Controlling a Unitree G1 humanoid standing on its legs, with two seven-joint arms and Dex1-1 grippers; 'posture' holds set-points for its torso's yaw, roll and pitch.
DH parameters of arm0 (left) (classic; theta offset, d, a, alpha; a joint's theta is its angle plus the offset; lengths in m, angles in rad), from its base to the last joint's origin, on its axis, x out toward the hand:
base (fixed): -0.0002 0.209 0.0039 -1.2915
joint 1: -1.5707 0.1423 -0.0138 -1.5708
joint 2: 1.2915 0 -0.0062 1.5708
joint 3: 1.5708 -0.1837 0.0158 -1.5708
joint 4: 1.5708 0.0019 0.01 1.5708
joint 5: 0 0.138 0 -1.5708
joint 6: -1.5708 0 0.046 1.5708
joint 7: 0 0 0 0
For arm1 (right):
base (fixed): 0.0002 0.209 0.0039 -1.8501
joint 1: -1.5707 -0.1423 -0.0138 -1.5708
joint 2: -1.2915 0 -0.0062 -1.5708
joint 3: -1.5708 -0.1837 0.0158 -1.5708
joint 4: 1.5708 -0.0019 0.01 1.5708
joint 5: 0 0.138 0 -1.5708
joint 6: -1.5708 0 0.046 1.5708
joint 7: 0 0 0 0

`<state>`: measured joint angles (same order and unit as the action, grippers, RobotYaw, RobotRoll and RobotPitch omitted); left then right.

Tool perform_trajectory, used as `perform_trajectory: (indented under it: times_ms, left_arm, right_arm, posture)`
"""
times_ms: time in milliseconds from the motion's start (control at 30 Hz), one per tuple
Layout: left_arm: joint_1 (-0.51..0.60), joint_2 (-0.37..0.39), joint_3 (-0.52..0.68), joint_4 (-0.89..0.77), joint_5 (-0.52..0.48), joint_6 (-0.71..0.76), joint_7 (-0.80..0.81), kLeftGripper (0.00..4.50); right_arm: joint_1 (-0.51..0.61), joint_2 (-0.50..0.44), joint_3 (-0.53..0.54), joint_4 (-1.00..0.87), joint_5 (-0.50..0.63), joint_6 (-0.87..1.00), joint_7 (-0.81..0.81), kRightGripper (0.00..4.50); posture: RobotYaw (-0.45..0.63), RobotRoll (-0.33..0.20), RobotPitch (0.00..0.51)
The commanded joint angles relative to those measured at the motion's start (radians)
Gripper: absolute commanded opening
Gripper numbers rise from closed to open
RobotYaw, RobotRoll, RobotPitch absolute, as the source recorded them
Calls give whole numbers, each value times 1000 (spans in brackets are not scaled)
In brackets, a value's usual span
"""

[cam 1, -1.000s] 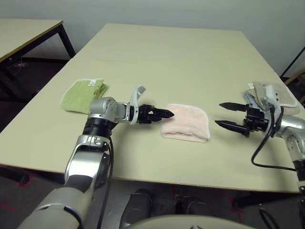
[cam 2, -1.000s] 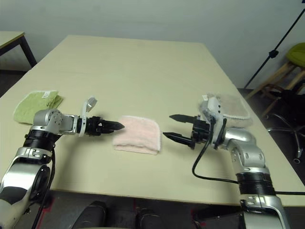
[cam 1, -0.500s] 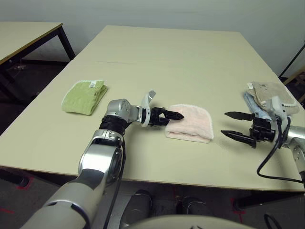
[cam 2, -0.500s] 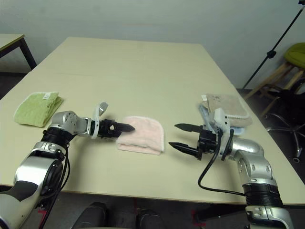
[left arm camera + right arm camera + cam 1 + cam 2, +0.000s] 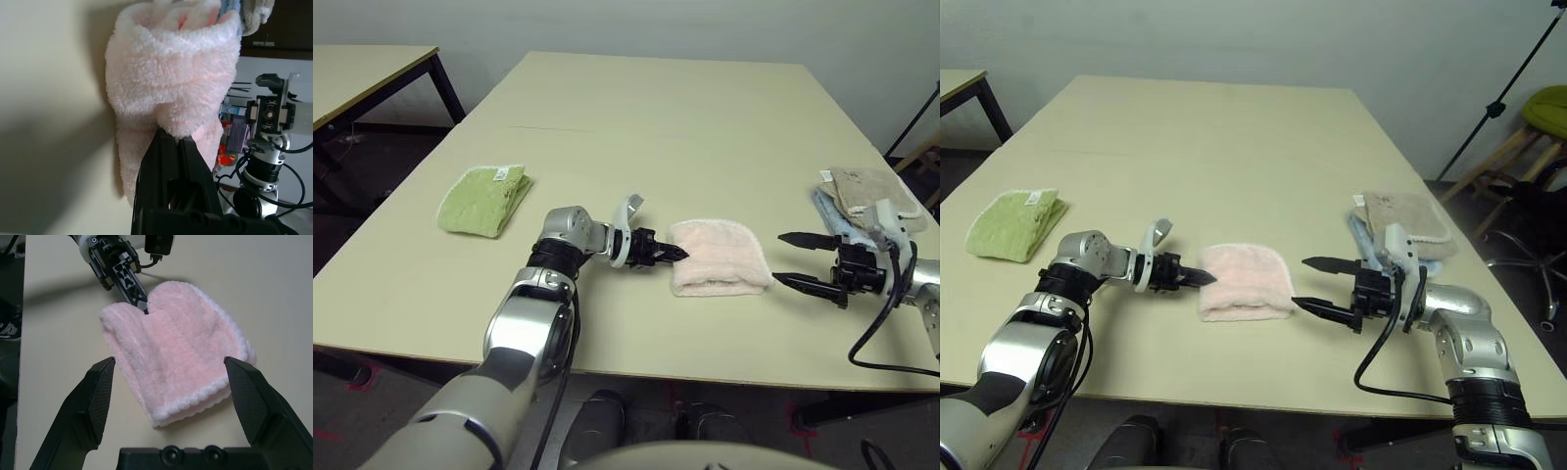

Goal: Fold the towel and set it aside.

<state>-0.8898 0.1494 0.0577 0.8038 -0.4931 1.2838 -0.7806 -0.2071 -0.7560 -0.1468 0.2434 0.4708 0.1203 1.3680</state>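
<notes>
Since a second ago, the left gripper point(image 5: 677, 253) has moved right and slightly down at the towel's left edge and clamped its fingers together on a pinch of the pink pile; the wrist view has the black tips buried in a bunched fold. Folded into a thick pad, the towel lies near the table's front edge, between the two grippers, and now sits a little closer to the right one than before. On the other side, the right gripper point(image 5: 1310, 283) hovers just beside the towel, jaws spread wide, holding nothing. Behind that arm, near the table's right edge, lies a stack of beige and blue cloths point(image 5: 867, 192). A green cloth point(image 5: 484, 198) lies well off to the left. All this sits on a pale yellow table point(image 5: 656, 117). A second table point(image 5: 362, 73) stands at far left, and a green stool point(image 5: 1547, 108) and a dark stand point(image 5: 1503, 103) stand at right before a plain wall.
</notes>
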Motion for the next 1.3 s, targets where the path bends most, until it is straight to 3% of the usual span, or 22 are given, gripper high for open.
perform_trajectory:
  times_ms: [33, 233, 500, 800, 1000, 1133, 1300]
  left_arm:
    - [-6, -9, 45, 5, -16, 1, 26, 25]
    - [-11, 6, 170, -16, -73, 7, 62, 25]
    - [-22, 113, 409, -69, -169, -35, 172, 25]
    - [-123, 379, 604, 46, -216, -296, 200, 25]
    - [-113, 524, 664, 134, -207, -488, 234, 25]
    - [-20, 531, 695, 104, -218, -544, 277, 25]
    - [163, 439, 731, -78, -260, -567, 337, 25]
  right_arm:
    - [-1, 6, 5, -11, -5, 4, -9, 4500]
    - [6, 7, 5, -21, -5, 9, -25, 4500]
    - [-24, 10, 24, -6, -13, 19, -27, 4500]
    - [-92, 26, 58, 31, -27, 24, -14, 4500]
    - [-94, 30, 65, 18, -27, 35, -15, 4500]
    - [-91, 29, 65, 8, -25, 41, -12, 4500]
    - [-84, 29, 66, -14, -22, 53, -14, 4500]
  posture:
    - [24, 0, 52]
    - [29, 0, 54]
    - [71, 0, 53]
    - [111, 0, 46]
    - [117, 0, 52]
    - [117, 0, 55]
    - [126, 0, 55]
